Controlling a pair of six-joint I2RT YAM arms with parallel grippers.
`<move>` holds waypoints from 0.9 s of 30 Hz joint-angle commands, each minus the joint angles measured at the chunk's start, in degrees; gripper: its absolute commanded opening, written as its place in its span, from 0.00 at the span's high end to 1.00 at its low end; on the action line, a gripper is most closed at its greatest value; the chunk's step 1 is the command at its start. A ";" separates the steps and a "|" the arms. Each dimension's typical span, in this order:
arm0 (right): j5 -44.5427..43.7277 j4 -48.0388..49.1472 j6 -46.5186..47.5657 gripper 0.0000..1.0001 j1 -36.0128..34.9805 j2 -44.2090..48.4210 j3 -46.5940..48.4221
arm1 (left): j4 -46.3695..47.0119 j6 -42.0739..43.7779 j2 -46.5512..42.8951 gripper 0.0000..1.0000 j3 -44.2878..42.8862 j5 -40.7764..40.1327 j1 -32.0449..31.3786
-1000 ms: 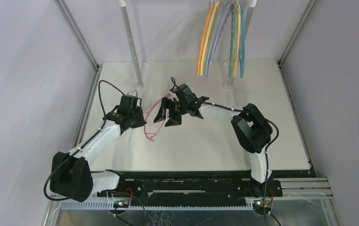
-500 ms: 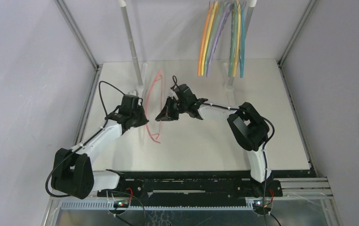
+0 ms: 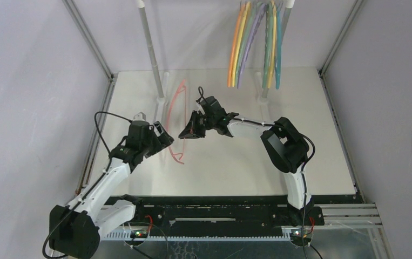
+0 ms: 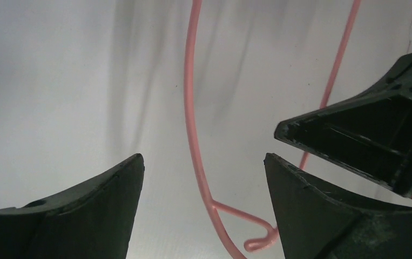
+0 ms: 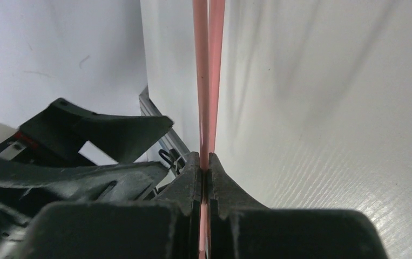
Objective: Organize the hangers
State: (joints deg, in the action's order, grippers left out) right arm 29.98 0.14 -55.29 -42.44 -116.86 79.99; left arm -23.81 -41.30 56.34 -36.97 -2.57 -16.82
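Confirming handover: my left gripper [image 3: 164,137] has let go and backed off, jaws apart. Right gripper [image 3: 188,131] is now clamped on the pink hanger [image 5: 216,65], holding it upright over the table [image 3: 236,162]. Next, I judge: carry it to the hung hangers [image 3: 255,46].

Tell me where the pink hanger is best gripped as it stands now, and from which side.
Grip the pink hanger on its thin straight bar, from the right arm's side, jaws closing across its flat plane. It stands on edge, so the straight bar fits within one narrow pinch. The right gripper is shut on it that way; the left gripper is open, not touching it.
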 commanded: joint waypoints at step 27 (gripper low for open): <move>11.06 6.42 -11.62 1.00 -0.71 10.19 0.71 | 33.22 -19.86 8.74 0.19 6.99 6.60 0.86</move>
State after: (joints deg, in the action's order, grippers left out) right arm 39.24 1.91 -66.22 -42.54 -111.33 80.01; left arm 4.56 -58.89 64.88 -25.74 3.09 -16.21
